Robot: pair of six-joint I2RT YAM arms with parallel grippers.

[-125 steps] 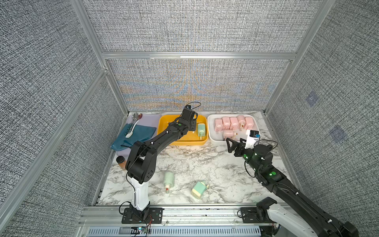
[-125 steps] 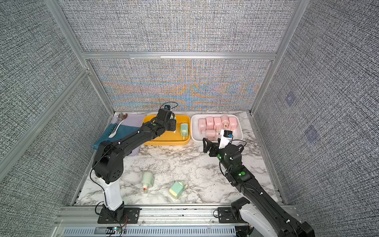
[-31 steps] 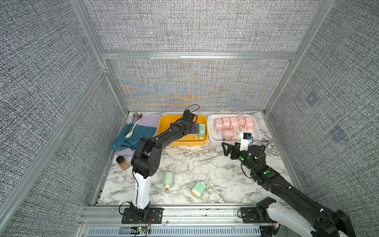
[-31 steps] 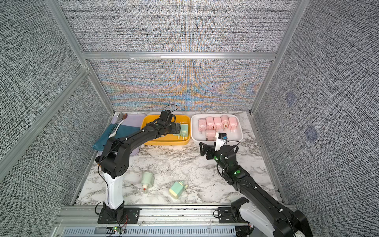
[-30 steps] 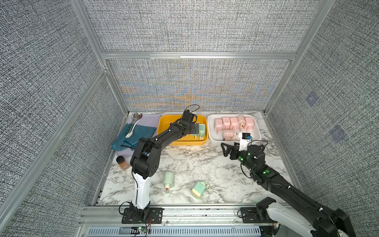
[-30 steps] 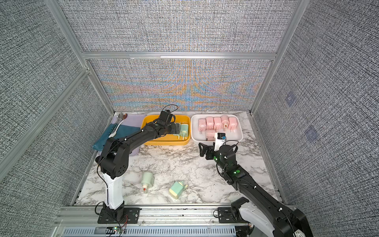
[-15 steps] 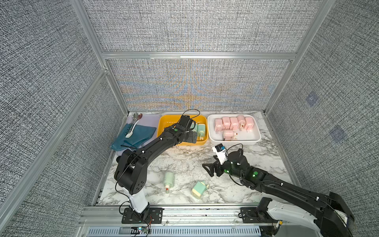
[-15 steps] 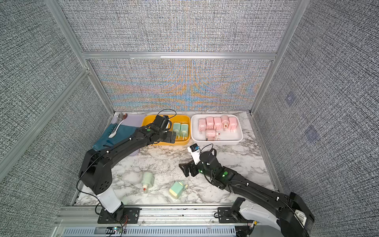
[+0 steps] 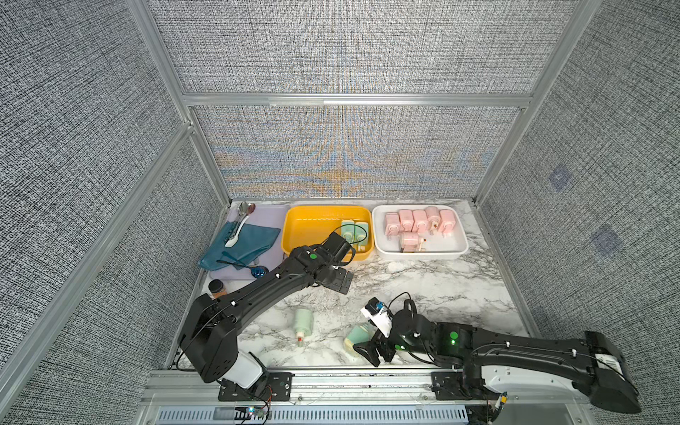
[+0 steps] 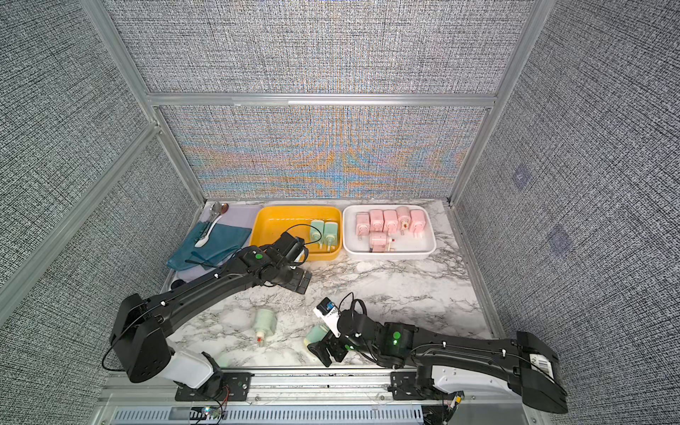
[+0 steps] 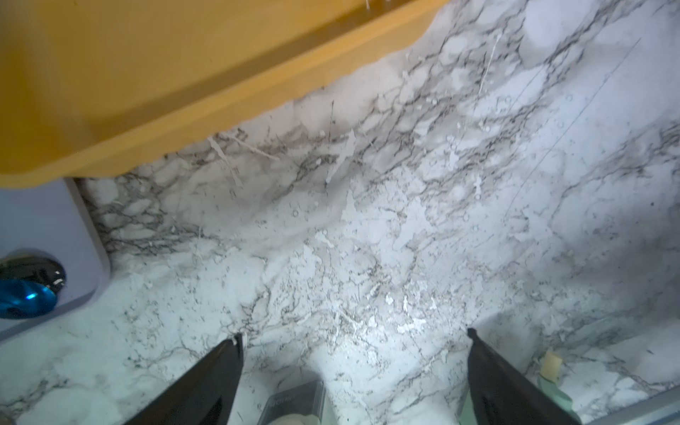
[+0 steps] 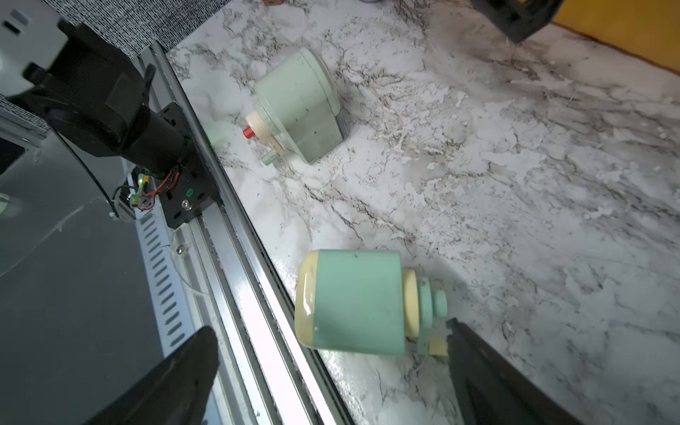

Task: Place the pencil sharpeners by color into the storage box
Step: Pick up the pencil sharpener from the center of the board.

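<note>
Marble table [image 9: 434, 290], green sharpener [image 12: 353, 301] at near edge
Right gripper [image 12: 331, 327] gapes over it; left gripper [image 11: 354, 334] released beside yellow tray [image 11: 184, 73]

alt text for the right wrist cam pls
The open right gripper straddles a mint green plastic pencil sharpener with cream ends, lying on its side by the aluminium rail at the edge of the white marble tabletop. A second mint green sharpener with a red knob lies farther away; a corner of a yellow tray also shows.
</note>
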